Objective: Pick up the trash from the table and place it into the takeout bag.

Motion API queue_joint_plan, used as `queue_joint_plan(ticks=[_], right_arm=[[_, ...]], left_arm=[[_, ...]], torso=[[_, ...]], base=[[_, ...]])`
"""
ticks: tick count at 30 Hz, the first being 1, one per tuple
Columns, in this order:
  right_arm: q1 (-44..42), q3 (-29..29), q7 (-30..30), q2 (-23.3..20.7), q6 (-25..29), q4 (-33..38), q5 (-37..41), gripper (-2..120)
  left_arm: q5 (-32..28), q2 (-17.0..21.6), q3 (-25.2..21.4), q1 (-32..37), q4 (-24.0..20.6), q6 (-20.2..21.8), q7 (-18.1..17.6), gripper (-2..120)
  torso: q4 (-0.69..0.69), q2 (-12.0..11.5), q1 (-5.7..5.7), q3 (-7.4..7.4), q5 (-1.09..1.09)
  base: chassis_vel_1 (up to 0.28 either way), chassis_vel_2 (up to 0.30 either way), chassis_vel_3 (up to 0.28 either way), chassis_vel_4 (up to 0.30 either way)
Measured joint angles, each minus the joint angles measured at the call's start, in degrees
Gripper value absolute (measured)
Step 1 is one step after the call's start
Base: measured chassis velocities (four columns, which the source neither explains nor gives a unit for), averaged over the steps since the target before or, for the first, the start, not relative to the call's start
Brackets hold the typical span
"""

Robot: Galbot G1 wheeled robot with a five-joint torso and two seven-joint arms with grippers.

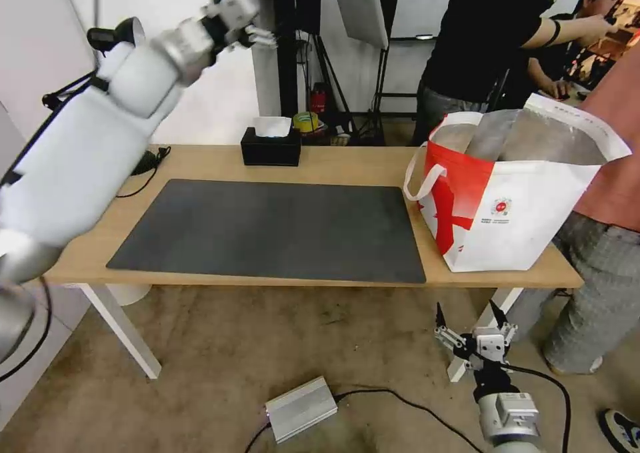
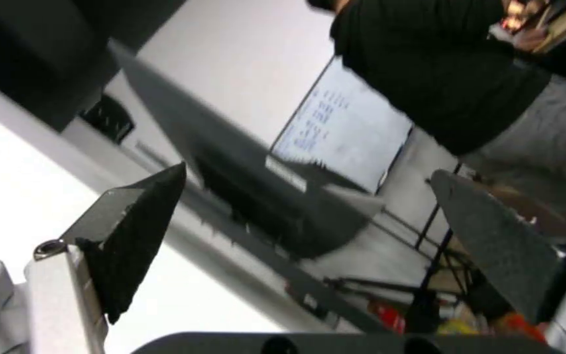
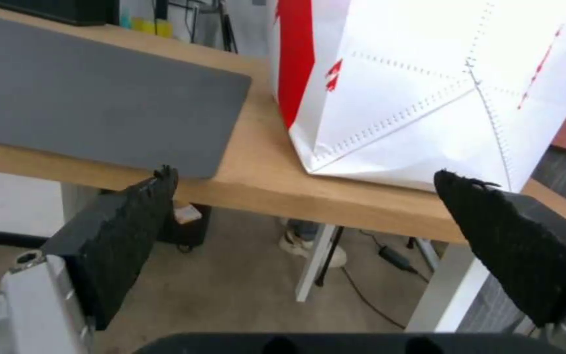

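The left claw point(image 1: 257, 36) is raised high, fingers apparently spread. The right claw point(image 1: 471, 314) hangs spread below the counter point(image 1: 347, 163), near the takeout bag point(image 1: 513, 206).

Open mat beside a tall takeout bag at the table's right end.

Taking the takeout bag point(image 1: 513, 199) as the landmark: it stands upright on the table point(image 1: 333, 163), mouth open upward, its near corner close to the front edge. To its left lies the dark grey mat point(image 1: 273, 229), bare across its whole surface and giving wide room from above. Beyond the mat, well to the bag's left at the back edge, sits a black tissue box point(image 1: 271, 147). Just behind and to the bag's right stand people. The right gripper point(image 1: 470, 314), jaws spread, sits below the table edge in front of the bag; the left gripper point(image 1: 257, 36), also spread, is raised high, far left.
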Motion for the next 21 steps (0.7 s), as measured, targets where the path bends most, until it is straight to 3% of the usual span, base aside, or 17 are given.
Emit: queue_joint_plan(ticks=[6, 9, 10, 12, 14, 15, 19, 21], right_arm=[[0.0, 0.0, 0.0, 0.0, -0.6, 0.7, 0.8, 100], [0.0, 0.0, 0.1, 0.0, -0.7, 1.1, 0.8, 100], [0.0, 0.0, 0.1, 0.0, -0.7, 1.1, 0.8, 100], [0.0, 0.0, 0.1, 0.0, -0.8, 1.4, 0.9, 100], [0.1, 0.0, 0.1, -0.2, -1.1, 1.8, 1.0, 100], [0.1, 0.0, 0.1, -0.2, -1.1, 1.8, 1.0, 100], [0.3, 0.3, 0.1, -1.1, -1.8, 2.5, 2.2, 100], [0.4, 0.4, 0.1, -1.4, -1.8, 2.5, 2.5, 100]], left_arm=[[-0.8, 5.4, -7.1, 10.7, -5.7, 0.3, -0.2, 100], [-2.6, 9.3, -14.4, 21.5, -10.7, 0.3, -1.6, 100], [-2.6, 9.3, -14.4, 21.5, -10.7, 0.3, -1.6, 100], [-3.4, 11.0, -18.7, 29.6, -13.4, 0.1, -2.6, 100], [-3.8, 11.8, -23.6, 36.8, -15.4, -0.5, -3.3, 100], [-3.8, 11.8, -23.6, 36.8, -15.4, -0.5, -3.3, 100], [-4.7, 11.7, -34.9, 52.8, -20.1, -1.4, -4.9, 100], [-4.8, 11.2, -37.4, 56.5, -21.1, -1.6, -5.1, 100]], torso=[[0.00, 0.0, 0.00, 0.00, -0.02], [0.01, 0.0, -0.01, -0.01, 0.03], [0.01, 0.0, -0.01, -0.01, 0.03], [0.00, 0.0, 0.00, -0.01, -0.03], [0.01, 0.0, 0.00, 0.00, 0.00], [0.01, 0.0, 0.00, 0.00, 0.00], [0.00, 0.0, -0.01, -0.01, 0.01], [0.00, 0.0, -0.01, -0.01, 0.01]], base=[[0.000, 0.000, 0.000, 0.000], [0.000, 0.000, 0.000, 0.000], [0.000, 0.000, 0.000, 0.000], [0.000, 0.000, 0.000, 0.000], [0.000, 0.000, 0.000, 0.000], [0.000, 0.000, 0.000, 0.000], [0.000, 0.000, 0.000, 0.000], [0.000, 0.000, 0.000, 0.000]])
